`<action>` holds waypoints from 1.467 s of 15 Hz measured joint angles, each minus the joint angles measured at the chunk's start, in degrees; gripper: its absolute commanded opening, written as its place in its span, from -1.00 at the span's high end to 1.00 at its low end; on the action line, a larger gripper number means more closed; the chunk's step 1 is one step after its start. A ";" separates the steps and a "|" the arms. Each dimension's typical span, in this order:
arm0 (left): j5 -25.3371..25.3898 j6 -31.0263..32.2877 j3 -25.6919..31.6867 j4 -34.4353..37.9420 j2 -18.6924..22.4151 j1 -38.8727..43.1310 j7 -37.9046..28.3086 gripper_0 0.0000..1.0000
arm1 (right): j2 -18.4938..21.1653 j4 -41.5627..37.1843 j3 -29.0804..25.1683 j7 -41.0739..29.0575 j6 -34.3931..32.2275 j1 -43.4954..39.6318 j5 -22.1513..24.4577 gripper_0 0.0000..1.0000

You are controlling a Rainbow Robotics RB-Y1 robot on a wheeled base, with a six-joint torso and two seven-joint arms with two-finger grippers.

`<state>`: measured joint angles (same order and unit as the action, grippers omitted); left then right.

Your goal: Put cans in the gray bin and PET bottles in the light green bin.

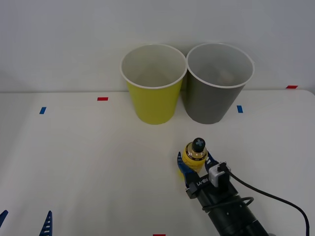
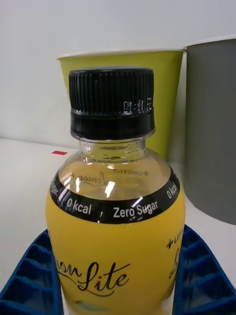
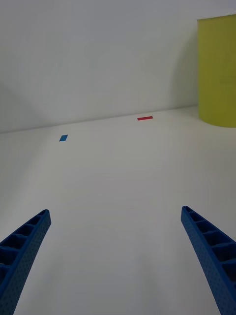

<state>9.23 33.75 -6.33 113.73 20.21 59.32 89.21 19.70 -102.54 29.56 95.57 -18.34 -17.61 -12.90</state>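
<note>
Just in front of the gray bin [image 1: 219, 83], on the near side of the white table [image 1: 88, 162], the PET bottle [image 1: 196, 153] stands upright with the right gripper [image 1: 196, 164] around its yellow-labelled body. Its 2 blue fingers [image 2: 29, 275] sit 1 on each flank, high on the label and apparently touching it; I judge this a grip closing or just closed, taken below the black cap [image 2: 111, 101] so the bottle stays vertical for lifting. From the gray bin, the light green bin [image 1: 153, 83] stands immediately to the robot's left, the 2 rims all but touching. That is the bottle's target, so the gray bin, being nearer, is the 1 thing to steer past; a carry up and leftward should clear both rims. Far to the gray bin's left, at the table's near edge, the left gripper [image 3: 118, 266] waits with fingers spread wide, holding nothing. Small red and blue tape marks [image 1: 102, 99] dot the table.
</note>
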 measured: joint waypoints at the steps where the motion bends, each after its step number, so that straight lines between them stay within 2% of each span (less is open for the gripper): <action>1: 0.00 0.00 0.00 0.00 0.00 0.00 0.00 -0.82 | -0.13 -0.10 -0.01 -0.07 0.00 -0.10 -0.11 0.80; 6: 0.00 0.00 0.00 0.00 0.00 0.00 0.00 -0.82 | 0.10 -1.29 -0.38 -0.22 0.35 -0.74 -0.29 0.85; 7: 0.00 0.00 0.00 0.00 0.00 0.00 0.00 -0.82 | 0.25 -2.82 -0.53 -0.25 2.39 -0.85 -0.34 0.86; 11: 0.00 0.00 0.00 0.00 0.00 0.00 0.00 -0.82 | 0.87 -17.89 -2.67 -0.63 21.87 -2.86 -0.66 0.87; 13: 0.00 0.00 0.00 0.00 0.00 0.00 0.00 -0.82 | 0.78 -24.42 -4.56 -2.04 28.99 -3.36 -0.92 0.87; 16: 0.00 0.00 0.00 0.00 0.00 0.00 0.00 -0.82 | 0.71 -27.85 -5.86 -7.91 34.79 -1.13 -0.36 0.87; 22: 0.00 0.00 0.00 0.00 0.00 0.00 0.00 -0.81 | -0.22 -37.66 -7.44 -17.78 55.65 6.77 3.00 0.88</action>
<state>9.23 33.75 -6.33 113.73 20.21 59.33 89.21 19.48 -140.20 22.12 77.79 37.31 -10.84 -9.90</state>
